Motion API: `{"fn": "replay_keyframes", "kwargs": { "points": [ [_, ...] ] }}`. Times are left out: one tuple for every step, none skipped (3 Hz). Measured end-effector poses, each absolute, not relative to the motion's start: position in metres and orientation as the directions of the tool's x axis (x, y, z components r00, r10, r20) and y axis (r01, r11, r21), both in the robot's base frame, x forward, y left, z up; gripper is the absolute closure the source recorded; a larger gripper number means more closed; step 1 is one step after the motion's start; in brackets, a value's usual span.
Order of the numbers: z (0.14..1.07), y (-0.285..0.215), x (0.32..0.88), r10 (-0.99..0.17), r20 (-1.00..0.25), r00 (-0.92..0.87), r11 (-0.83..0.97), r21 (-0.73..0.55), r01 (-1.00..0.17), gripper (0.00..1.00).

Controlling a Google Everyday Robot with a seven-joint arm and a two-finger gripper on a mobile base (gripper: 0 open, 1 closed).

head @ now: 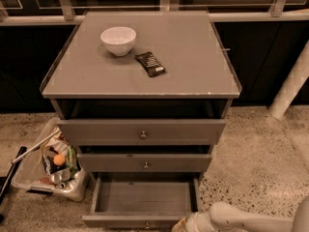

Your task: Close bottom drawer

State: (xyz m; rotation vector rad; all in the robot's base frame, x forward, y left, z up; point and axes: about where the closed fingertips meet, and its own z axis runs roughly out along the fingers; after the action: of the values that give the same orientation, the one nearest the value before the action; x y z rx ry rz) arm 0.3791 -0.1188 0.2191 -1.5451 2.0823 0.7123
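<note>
The bottom drawer [144, 197] of the grey cabinet [145, 66] stands pulled well out, and its plain grey inside is bare. Its flat front [120, 221] lies along the lower edge of the view, with the small round knob [146, 224] just showing. The two drawers above it, the top drawer [141, 132] and the middle drawer [145, 162], are slightly out. My gripper [182, 224] is at the bottom of the view, right beside the right end of the bottom drawer's front. Most of it is cut off by the frame edge. My white arm [241, 220] reaches in from the lower right.
A white bowl [118, 40] and a dark snack bar [150, 64] lie on the cabinet top. A clear bin of rubbish [53, 166] sits on the speckled floor left of the cabinet. A white pole [292, 83] leans at the right. A pale railing runs behind.
</note>
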Motion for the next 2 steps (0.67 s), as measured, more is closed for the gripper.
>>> {"fn": "replay_keyframes", "kwargs": {
  "points": [
    [0.195,-0.121,0.377,-0.754,-0.596,-0.276,0.234,0.149,-0.961,1.0],
    [0.178,-0.132,0.388,-0.778,-0.561,-0.284,0.253,0.134,-0.958,1.0]
  ]
}}
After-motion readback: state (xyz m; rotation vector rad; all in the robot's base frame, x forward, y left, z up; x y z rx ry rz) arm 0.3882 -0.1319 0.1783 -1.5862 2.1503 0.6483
